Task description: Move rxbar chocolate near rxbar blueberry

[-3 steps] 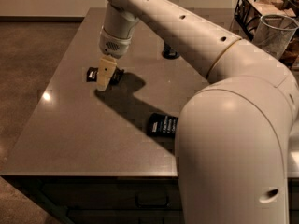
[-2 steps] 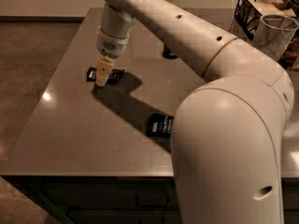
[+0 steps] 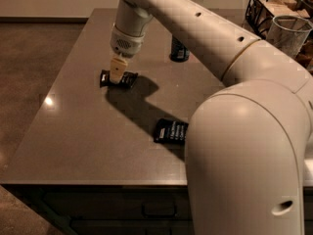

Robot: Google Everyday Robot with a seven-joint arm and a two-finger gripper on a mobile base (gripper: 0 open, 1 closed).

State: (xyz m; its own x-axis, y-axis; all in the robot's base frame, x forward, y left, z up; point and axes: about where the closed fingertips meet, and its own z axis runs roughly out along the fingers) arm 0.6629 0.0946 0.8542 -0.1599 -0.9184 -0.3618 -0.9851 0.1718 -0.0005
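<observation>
A grey-brown table (image 3: 73,146) is filling most of the room, with a brown floor lying around it. The rxbar chocolate (image 3: 129,80) is lying flat on the table, toward 10 o'clock from the middle. The gripper (image 3: 116,77) is pointing down at a slant and touching the top of this bar; I cannot tell if it is gripping the bar or just resting on it. The rxbar blueberry (image 3: 171,130) is lying well apart, at 4 o'clock from the chocolate one, partly hiding behind the big white arm (image 3: 244,146). A dark can (image 3: 179,50) is standing at 2 o'clock. A wire basket (image 3: 259,6) and a mesh cup (image 3: 288,33) are sitting in the far corner at 2 o'clock.
</observation>
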